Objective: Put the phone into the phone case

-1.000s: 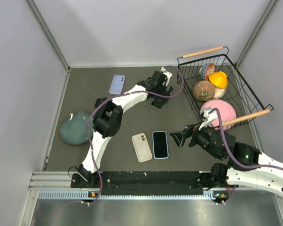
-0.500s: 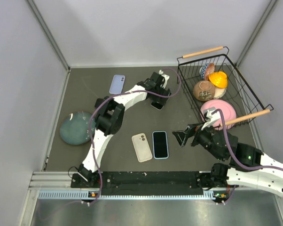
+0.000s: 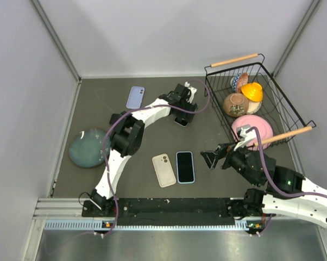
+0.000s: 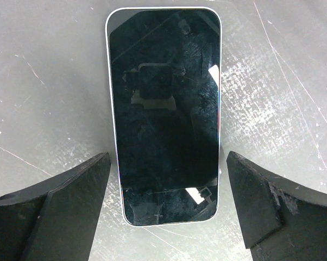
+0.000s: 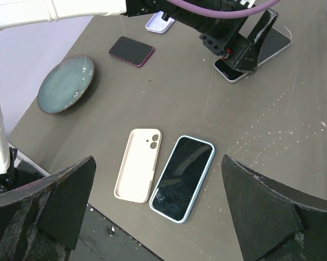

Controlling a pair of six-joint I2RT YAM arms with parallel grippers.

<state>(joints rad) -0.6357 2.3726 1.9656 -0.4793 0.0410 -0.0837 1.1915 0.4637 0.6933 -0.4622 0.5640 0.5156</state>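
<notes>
A bare phone with a dark screen and a white rim lies face up near the basket; it also shows in the top view. My left gripper is open just over its near end, one finger on each side, apart from its edges; it also shows in the top view. An empty cream phone case lies inside up at the front middle, next to a phone in a blue case. My right gripper is open and empty above the table, just right of these two.
A black wire basket at the back right holds bowls, a pink plate and a yellow thing. A blue-green plate lies at the left. A lavender phone case lies at the back. A dark phone in a purple case lies near it.
The right gripper has shifted very slightly. The left gripper stays over the bare phone. No object has moved.
</notes>
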